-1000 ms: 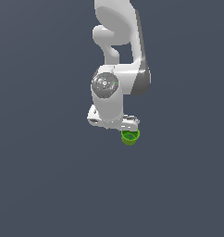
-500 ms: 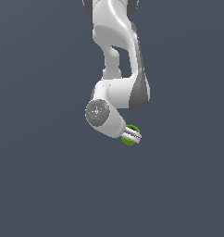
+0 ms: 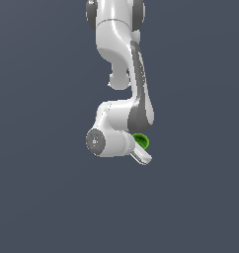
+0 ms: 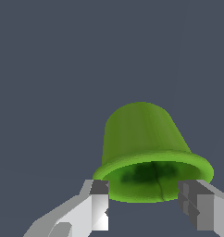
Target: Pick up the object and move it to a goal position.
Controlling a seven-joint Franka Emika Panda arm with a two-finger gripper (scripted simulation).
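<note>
The object [image 4: 139,134] is a bright green cup with a flared rim and a dark hollow inside. In the wrist view its open mouth faces the camera. My gripper [image 4: 148,200] is open near the rim of the object, with one grey finger [image 4: 99,203] on each side of it. In the exterior view the object [image 3: 142,141] shows as a small green patch behind the white hand, not held. There the gripper [image 3: 143,150] points toward the exterior view's right, and most of the cup is hidden by the wrist.
Only the white arm [image 3: 126,59] reaching down from the top of the exterior view and a plain dark grey-blue background show. No table edge, container, goal marker or other object is in view.
The wrist has turned and the arm has changed pose. The hand has swung from pointing down to pointing sideways. The green cup is not gripped and sits in the same place in the exterior view.
</note>
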